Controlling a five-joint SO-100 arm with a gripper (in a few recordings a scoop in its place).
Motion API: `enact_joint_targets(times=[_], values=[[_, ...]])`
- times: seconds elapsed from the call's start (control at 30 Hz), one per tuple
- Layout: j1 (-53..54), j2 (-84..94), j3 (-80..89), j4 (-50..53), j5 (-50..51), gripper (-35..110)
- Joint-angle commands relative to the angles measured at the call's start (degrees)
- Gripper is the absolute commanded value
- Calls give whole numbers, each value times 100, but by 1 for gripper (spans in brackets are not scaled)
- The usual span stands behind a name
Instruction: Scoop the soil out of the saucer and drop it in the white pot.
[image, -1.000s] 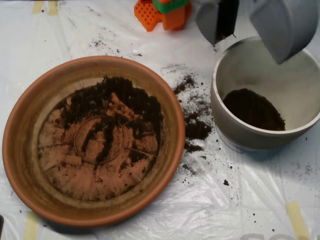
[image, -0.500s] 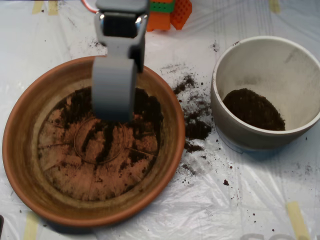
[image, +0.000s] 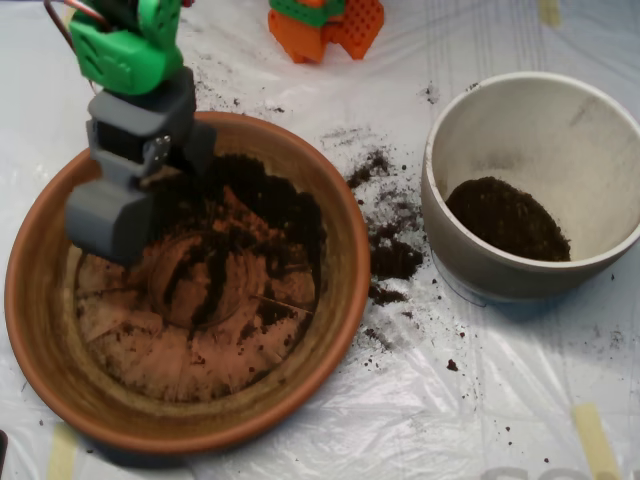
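Across the tabletop (image: 300, 440) a white plastic sheet is spread, strewn with spilled crumbs (image: 392, 255). At left, the saucer (image: 345, 290) is seen holding thin soil (image: 250, 215). At right, the white pot (image: 450, 240) holds more. Whether the gripper (image: 112, 218) over the saucer's left side is open cannot be told.

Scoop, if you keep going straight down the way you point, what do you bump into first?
Probably the soil on the saucer floor: the scoop points down over the saucer's left side. From above, its height is hard to judge.
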Motion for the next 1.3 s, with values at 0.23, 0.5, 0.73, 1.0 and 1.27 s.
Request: enact_joint_targets(times=[0.23,0.5,0.73,1.0,1.27], values=[[721,-782,167,-817,589,32],[457,-255,835,-1099,694,33],[439,-800,360,-967,686,24],[501,-835,343,-896,545,10],[105,-220,1072,-1055,545,2]])
